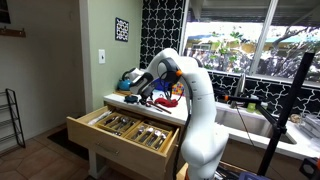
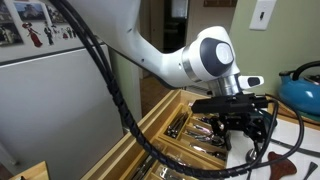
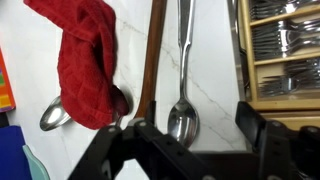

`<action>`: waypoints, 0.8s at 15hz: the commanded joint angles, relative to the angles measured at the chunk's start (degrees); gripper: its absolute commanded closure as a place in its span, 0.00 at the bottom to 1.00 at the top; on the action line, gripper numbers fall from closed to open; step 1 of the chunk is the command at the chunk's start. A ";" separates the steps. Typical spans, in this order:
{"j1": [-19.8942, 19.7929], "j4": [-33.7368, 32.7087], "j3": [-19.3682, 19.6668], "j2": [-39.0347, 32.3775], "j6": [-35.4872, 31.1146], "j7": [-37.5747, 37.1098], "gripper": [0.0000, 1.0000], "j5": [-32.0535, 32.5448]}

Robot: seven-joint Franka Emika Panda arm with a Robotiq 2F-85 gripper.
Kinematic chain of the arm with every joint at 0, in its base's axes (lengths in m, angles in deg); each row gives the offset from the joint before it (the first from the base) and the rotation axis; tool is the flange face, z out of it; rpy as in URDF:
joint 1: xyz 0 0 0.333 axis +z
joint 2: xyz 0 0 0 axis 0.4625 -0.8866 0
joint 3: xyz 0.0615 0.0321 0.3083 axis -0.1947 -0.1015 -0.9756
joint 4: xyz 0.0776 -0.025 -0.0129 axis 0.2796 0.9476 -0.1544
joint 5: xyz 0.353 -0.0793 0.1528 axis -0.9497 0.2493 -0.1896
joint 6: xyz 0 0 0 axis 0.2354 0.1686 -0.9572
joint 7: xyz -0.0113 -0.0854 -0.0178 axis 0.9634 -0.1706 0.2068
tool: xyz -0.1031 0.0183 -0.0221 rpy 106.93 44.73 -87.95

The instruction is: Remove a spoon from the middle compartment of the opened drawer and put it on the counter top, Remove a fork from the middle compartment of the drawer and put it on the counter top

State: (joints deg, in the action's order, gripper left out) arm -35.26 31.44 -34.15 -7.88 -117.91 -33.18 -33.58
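Observation:
A silver spoon [image 3: 181, 112] lies flat on the pale marbled counter top [image 3: 215, 70], its handle pointing away from me. My gripper [image 3: 193, 123] is open just above it, one finger on each side of the bowl, and holds nothing. In both exterior views the gripper [image 1: 140, 93] [image 2: 240, 125] hangs over the counter top beside the opened drawer [image 1: 122, 127] [image 2: 178, 122]. The drawer's wooden divider shows at the right of the wrist view. Its middle compartment [image 3: 286, 41] holds several pieces of silver cutlery. I can pick out several forks.
A red cloth [image 3: 88, 60] and a dark wooden handle [image 3: 152, 60] lie on the counter next to the spoon. Another spoon bowl [image 3: 54, 116] peeks out under the cloth. A blue kettle [image 2: 303, 88] stands behind. A sink [image 1: 245, 120] lies further along the counter.

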 commanded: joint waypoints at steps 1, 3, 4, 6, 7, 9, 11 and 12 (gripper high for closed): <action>1.18 2.54 -1.03 5.88 6.21 -4.54 0.00 -7.83; 1.18 2.44 -1.94 6.64 8.45 -6.29 0.00 -13.24; 1.10 0.12 -1.24 4.80 7.16 -3.71 0.00 -9.45; 1.46 0.58 -1.83 5.72 8.23 -5.12 0.00 -11.69; 1.49 0.80 -1.87 5.80 8.23 -5.43 0.00 -11.93; 1.42 1.05 -1.83 5.78 8.23 -5.68 0.00 -12.04; 1.71 2.31 -2.32 5.81 8.09 -5.91 0.00 -12.85; 2.03 3.10 -2.50 5.90 8.26 -7.46 0.00 -13.41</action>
State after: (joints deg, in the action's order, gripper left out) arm -33.90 32.62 -36.18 -2.11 -109.83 -38.99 -45.56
